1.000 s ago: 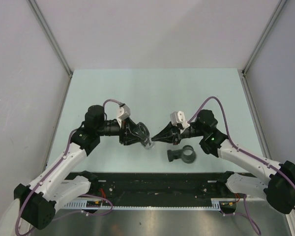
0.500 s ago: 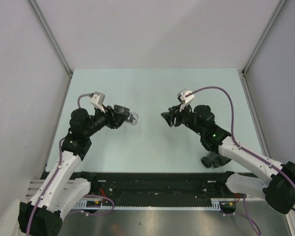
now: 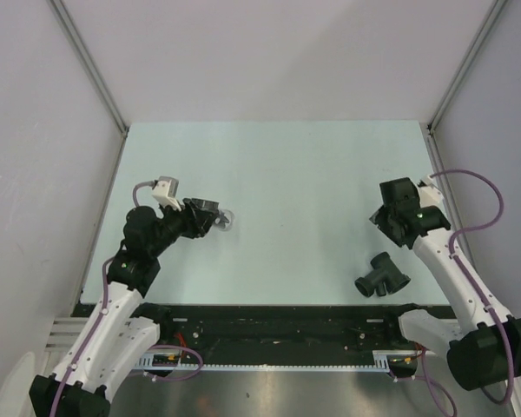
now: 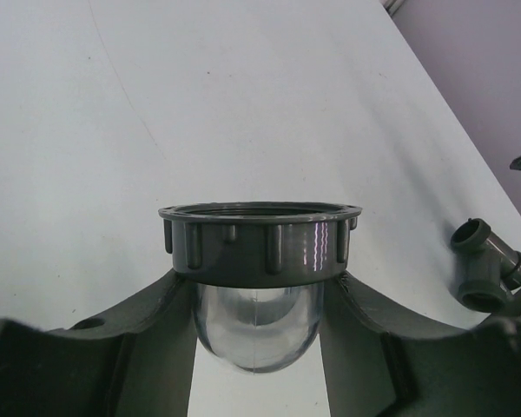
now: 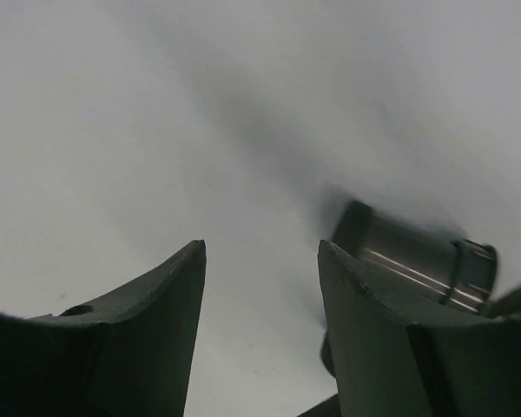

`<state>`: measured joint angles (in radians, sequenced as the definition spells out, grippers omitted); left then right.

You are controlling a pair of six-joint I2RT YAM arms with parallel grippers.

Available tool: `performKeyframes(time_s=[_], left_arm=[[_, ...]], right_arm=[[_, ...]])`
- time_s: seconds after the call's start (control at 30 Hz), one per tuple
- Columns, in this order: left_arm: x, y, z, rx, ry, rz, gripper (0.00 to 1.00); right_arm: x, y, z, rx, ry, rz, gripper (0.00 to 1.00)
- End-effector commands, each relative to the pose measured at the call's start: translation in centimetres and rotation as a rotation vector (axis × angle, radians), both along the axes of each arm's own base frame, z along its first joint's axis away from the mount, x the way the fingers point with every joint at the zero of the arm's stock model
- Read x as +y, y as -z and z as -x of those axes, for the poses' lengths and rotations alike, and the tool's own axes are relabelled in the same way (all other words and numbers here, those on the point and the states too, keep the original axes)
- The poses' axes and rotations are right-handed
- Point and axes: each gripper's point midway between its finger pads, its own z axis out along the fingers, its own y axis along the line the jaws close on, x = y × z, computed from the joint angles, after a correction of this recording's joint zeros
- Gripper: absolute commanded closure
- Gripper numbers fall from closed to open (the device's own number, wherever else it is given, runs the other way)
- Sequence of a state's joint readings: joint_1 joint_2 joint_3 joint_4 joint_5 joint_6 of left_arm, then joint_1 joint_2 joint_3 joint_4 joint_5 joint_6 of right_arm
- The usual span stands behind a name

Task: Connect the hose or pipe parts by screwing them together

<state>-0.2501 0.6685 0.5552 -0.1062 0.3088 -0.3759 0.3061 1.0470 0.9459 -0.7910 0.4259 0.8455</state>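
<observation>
Grips the ring nut (image 4: 260,248) with its clear dome (image 4: 256,334) in the left gripper (image 4: 260,300) — gapes empty at the right gripper (image 5: 260,261), apart from the T-shaped fitting (image 3: 382,276) lying on the table (image 3: 286,165)

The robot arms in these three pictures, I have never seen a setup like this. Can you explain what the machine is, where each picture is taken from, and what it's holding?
It is two white-and-black robot arms bolted at the near edge of a pale table, each ending in a two-finger gripper. The wide picture looks down from above and behind them. The other two come from small cameras on the wrists, so the dark shapes at the bottom are each gripper's own fingers. The left gripper holds a dark ribbed ring nut with a clear rounded piece under it. The right gripper is open and holds nothing. A dark grey T-shaped pipe fitting lies on the table near the right arm, apart from both grippers.
</observation>
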Motion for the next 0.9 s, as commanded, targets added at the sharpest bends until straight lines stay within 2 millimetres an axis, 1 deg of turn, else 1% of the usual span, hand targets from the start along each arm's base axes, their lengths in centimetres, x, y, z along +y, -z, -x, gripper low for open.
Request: performKeyframes(time_s=[0.0, 0.03, 0.1, 0.13, 0.17, 0.3, 0.37, 0.47, 0.5, 0.53, 0.57, 0.63, 0.67, 0.7, 0.73, 0.77, 0.83, 0.87], left_arm=[[0.1, -1.4, 0.3, -0.052, 0.004, 0.003, 1.00], [0.0, -1.4, 0.4, -0.056, 0.007, -0.001, 1.00], [-0.2, -1.5, 0.6, -0.065, 0.019, -0.013, 1.00], [-0.3, -1.6, 0.7, -0.070, 0.022, -0.015, 1.00], [-0.4, -1.7, 0.9, -0.072, 0.027, -0.016, 1.00], [-0.7, -1.8, 1.3, -0.086, 0.045, -0.025, 1.00], [-0.6, -1.9, 1.3, -0.088, 0.039, -0.024, 1.00], [-0.5, -2.0, 1.3, -0.090, 0.036, -0.026, 1.00], [-0.6, -2.0, 1.3, -0.092, 0.037, -0.025, 1.00], [-0.6, -1.9, 1.3, -0.089, 0.037, -0.026, 1.00], [-0.6, -1.9, 1.3, -0.087, 0.038, -0.026, 1.00], [-0.5, -1.8, 1.3, -0.088, 0.036, -0.028, 1.00], [-0.5, -1.7, 1.3, -0.085, 0.038, -0.027, 1.00], [-0.5, -1.8, 1.3, -0.088, 0.038, -0.027, 1.00], [-0.5, -1.8, 1.4, -0.086, 0.038, -0.027, 1.00], [-0.5, -1.7, 1.4, -0.085, 0.038, -0.027, 1.00], [-0.5, -1.7, 1.3, -0.082, 0.036, -0.028, 1.00], [-0.5, -1.7, 1.3, -0.084, 0.036, -0.029, 1.00]], right_arm=[[-5.3, 2.9, 6.5, 0.266, 0.364, 0.008, 0.38], [-6.4, 2.9, 7.0, 0.272, 0.414, 0.040, 0.33], [-7.4, 3.2, 8.0, 0.305, 0.474, 0.065, 0.28], [-7.9, 3.1, 8.2, 0.303, 0.495, 0.078, 0.22], [-8.1, 3.1, 8.3, 0.309, 0.509, 0.086, 0.20], [-9.0, 3.7, 9.7, 0.367, 0.579, 0.132, 0.15], [-9.3, 4.0, 9.8, 0.385, 0.583, 0.160, 0.12], [-8.9, 5.1, 9.1, 0.394, 0.566, 0.151, 0.11], [-8.6, 5.5, 8.2, 0.377, 0.552, 0.132, 0.11], [-7.9, 6.2, 8.1, 0.388, 0.529, 0.102, 0.11], [-7.3, 6.4, 7.2, 0.369, 0.498, 0.085, 0.11], [-6.4, 6.7, 6.8, 0.363, 0.471, 0.073, 0.11], [-5.9, 6.8, 6.3, 0.345, 0.460, 0.063, 0.11], [-4.9, 6.9, 6.0, 0.338, 0.426, 0.053, 0.11], [-4.4, 7.2, 5.8, 0.339, 0.405, 0.043, 0.11], [-3.6, 7.4, 4.8, 0.311, 0.374, 0.022, 0.11], [-1.7, 7.8, 4.0, 0.301, 0.301, -0.027, 0.12], [-0.7, 8.0, 3.0, 0.263, 0.273, -0.064, 0.12]])
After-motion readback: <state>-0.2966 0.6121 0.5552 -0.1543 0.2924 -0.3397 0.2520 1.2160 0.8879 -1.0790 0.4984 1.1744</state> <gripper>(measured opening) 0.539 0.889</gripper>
